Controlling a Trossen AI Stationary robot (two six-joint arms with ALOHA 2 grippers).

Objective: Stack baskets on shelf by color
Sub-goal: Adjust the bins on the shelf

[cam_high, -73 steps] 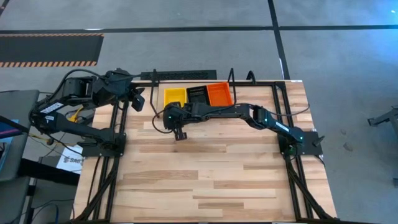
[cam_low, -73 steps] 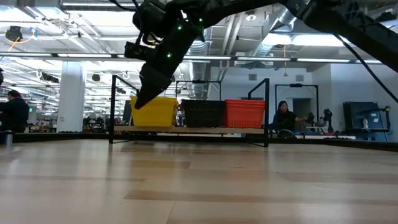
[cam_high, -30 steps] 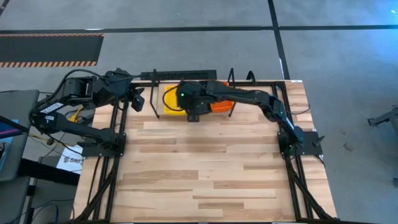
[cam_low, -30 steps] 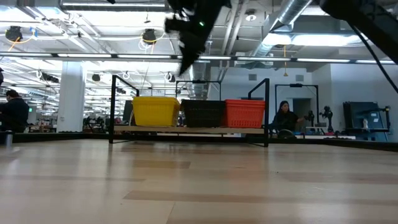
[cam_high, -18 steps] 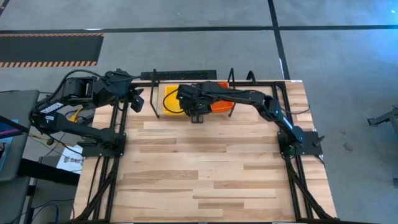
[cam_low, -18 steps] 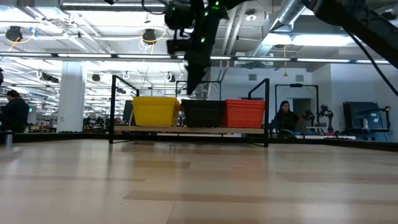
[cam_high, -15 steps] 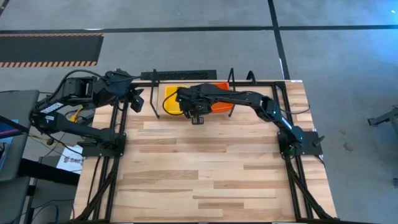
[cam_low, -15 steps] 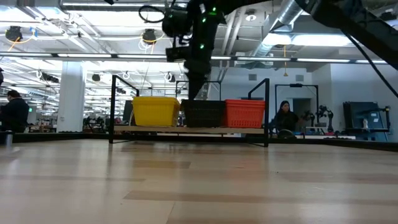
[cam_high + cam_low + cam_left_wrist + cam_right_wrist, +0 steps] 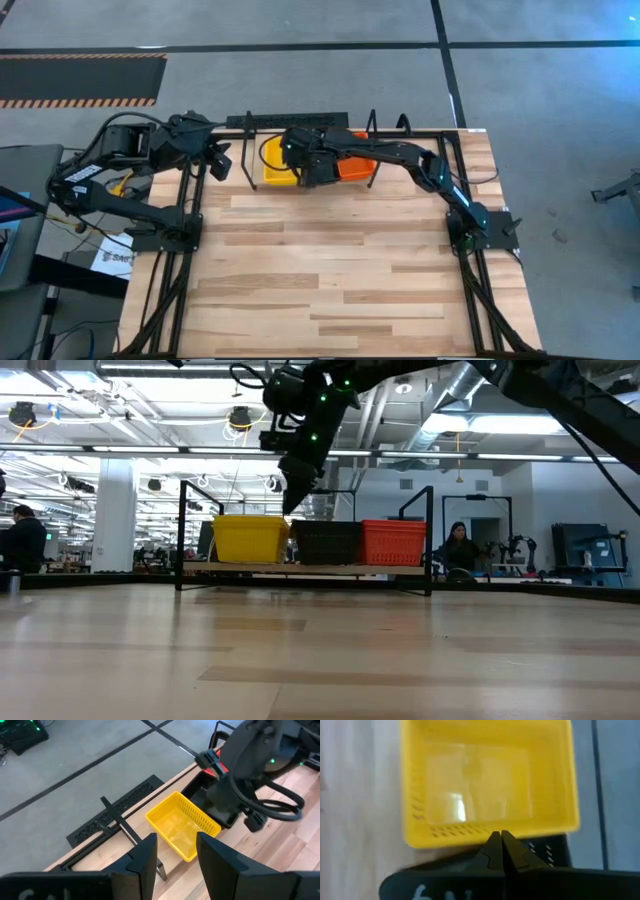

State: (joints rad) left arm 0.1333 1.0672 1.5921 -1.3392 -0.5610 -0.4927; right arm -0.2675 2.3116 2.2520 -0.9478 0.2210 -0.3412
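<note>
Right tool [image 9: 291, 503] hovers closed and empty above the yellow basket [image 9: 249, 539] on the shelf [image 9: 300, 568]. The baskets are not stacked; next likely a retreat. Left tool [image 9: 219, 160] waits part-open, empty, at the counter's [image 9: 330, 270] corner.

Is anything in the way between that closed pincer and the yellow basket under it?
Nothing visible. The right pincer, shut and empty, hangs above the yellow basket near its edge by the black basket, with only open air between.

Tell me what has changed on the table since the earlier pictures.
The right gripper, fingers shut and empty, rose from the tabletop in front of the shelf and swung in over the yellow basket. The baskets, including the red-orange one, and the parked left gripper stayed put.
</note>
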